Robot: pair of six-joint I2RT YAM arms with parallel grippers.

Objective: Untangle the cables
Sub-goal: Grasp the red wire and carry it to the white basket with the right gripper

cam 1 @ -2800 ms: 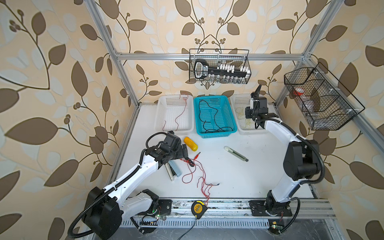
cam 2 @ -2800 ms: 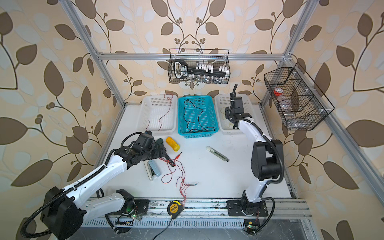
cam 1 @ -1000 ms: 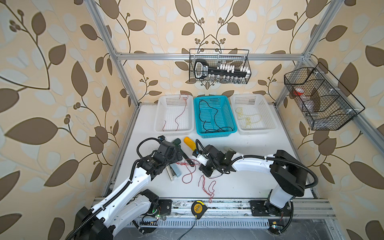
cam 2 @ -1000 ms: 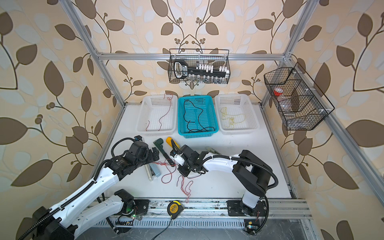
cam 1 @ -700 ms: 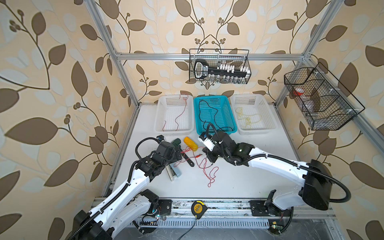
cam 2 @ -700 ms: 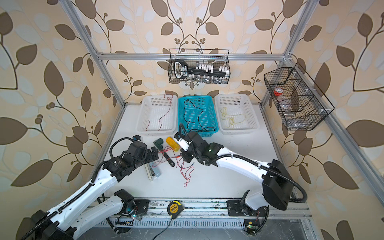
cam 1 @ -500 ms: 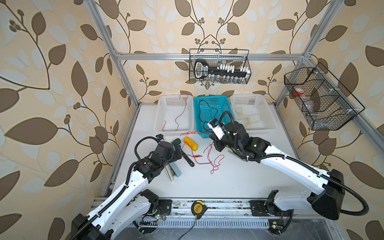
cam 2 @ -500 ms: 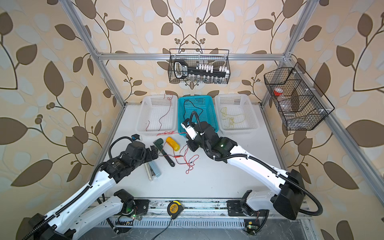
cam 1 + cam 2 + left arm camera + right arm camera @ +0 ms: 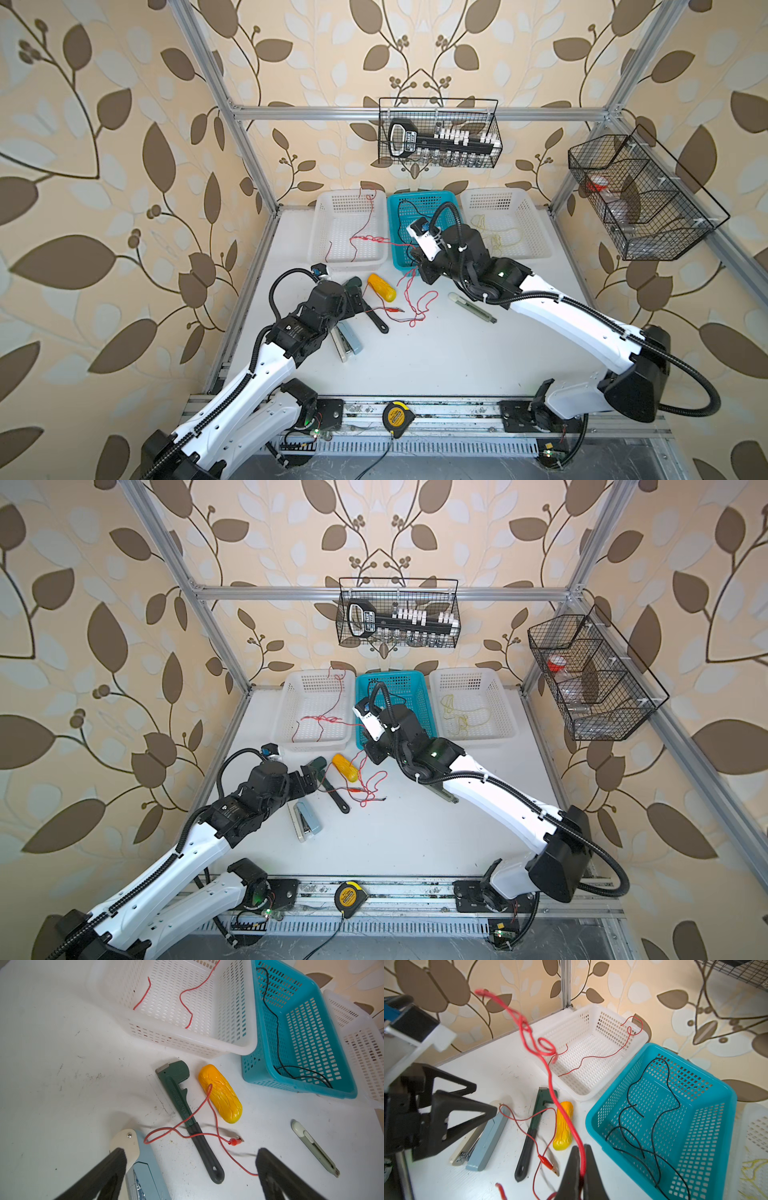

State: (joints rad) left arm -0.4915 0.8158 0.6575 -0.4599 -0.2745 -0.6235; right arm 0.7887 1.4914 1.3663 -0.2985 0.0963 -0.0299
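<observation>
My right gripper (image 9: 581,1154) is shut on a thick red cable (image 9: 529,1034), held above the table just in front of the blue basket (image 9: 395,259). In both top views the cable's knotted part (image 9: 370,239) hangs over the left white basket (image 9: 291,712), and thin red loops (image 9: 417,305) trail on the table. A thin red cable with a clip end (image 9: 234,1141) lies over the wrench (image 9: 180,1101). My left gripper (image 9: 190,1151) is open and empty above it. Another red cable (image 9: 187,1001) lies in the left white basket, a black cable (image 9: 654,1126) in the blue basket and a yellow cable (image 9: 457,717) in the right white basket.
A yellow corn-shaped toy (image 9: 220,1093), a grey-blue stapler (image 9: 143,1167) and a utility knife (image 9: 313,1147) lie on the white table (image 9: 436,353). A tape measure (image 9: 394,414) sits on the front rail. Wire racks (image 9: 438,139) hang on the back and right walls.
My right gripper rose from the table's middle toward the blue basket, carrying the red cable up and back. The loops on the table were dragged along. My left gripper stayed open.
</observation>
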